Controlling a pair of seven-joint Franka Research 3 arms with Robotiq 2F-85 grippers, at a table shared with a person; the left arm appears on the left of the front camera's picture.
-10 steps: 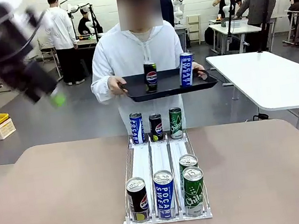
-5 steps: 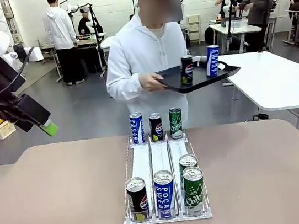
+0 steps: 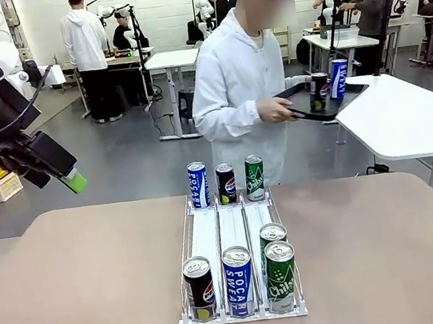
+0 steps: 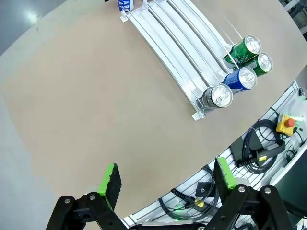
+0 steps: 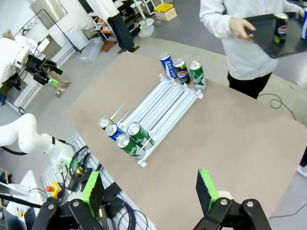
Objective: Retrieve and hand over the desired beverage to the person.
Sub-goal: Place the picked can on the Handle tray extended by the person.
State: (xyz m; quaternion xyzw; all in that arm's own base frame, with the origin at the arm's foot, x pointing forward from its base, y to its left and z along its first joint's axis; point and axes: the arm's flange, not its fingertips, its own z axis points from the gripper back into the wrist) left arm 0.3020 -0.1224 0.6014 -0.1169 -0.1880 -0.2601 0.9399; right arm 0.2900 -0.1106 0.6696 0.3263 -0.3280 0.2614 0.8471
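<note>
The person (image 3: 240,86) stands past the table's far edge, turned toward the side table and carrying a dark tray (image 3: 303,109) with a Pepsi can and a blue Pocari can upright on it. Which beverage is wanted is not evident. The clear three-lane rack (image 3: 234,244) holds slim glossy aluminium cans at both ends. The front Pepsi (image 3: 200,288), Pocari (image 3: 239,280) and two green Chilsung cans (image 3: 281,275) stand close together, so a wide descent could knock a neighbour. The left gripper (image 4: 165,178) hovers high over the table's left part, jaws fully spread and empty. The right gripper (image 5: 149,189) looks down from above, also agape and holding nothing.
</note>
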